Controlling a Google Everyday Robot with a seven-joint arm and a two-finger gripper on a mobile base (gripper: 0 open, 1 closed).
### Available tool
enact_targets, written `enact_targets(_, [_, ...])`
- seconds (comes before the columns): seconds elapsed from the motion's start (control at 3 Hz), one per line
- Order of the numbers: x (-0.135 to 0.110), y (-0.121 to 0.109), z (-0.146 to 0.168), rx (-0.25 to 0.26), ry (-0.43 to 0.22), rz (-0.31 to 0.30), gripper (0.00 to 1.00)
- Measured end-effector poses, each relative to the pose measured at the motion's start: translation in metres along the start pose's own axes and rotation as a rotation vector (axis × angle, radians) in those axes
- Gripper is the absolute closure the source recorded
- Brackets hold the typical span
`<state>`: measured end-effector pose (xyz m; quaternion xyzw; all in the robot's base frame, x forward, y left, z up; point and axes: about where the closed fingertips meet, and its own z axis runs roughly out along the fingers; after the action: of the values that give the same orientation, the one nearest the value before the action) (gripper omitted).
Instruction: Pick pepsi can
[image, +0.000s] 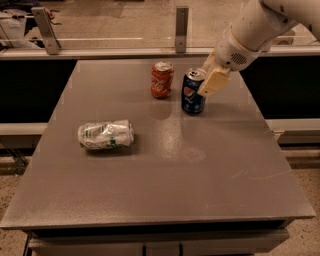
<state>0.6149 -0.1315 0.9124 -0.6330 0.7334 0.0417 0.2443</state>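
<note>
A flat, grey, square tabletop (165, 195) is seen from above and in front, with 3 drink cans on it. The pepsi can (192, 98), a dark blue can with a round red, white and blue logo and a silver top, stands upright on the far right part of the tabletop. Just to its left, close but apart from it, an orange-red can (162, 80) with a silver top also stands upright. Well apart from both, nearer the front left, a crushed silver-and-green can (106, 135) lies on its side.

A thick white robot arm (252, 30) reaches down from the upper right corner. At its end, the beige pincer (204, 88) sits against the upper right side of the pepsi can, level with the can's rim, and slants down to the left. Whether the pincer has hold of the can, I cannot tell, since the can hides part of it.

Behind the tabletop, 2 grey metal posts (182, 22) rise from a pale rail
</note>
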Motion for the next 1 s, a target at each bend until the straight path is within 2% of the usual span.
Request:
enact_targets(0.33, [-0.0006, 0.0004, 0.0020, -0.003, 0.000, -0.001, 0.82])
enact_targets(1.0, [-0.0059, 0.0028, 0.0027, -0.035, -0.013, -0.021, 0.36])
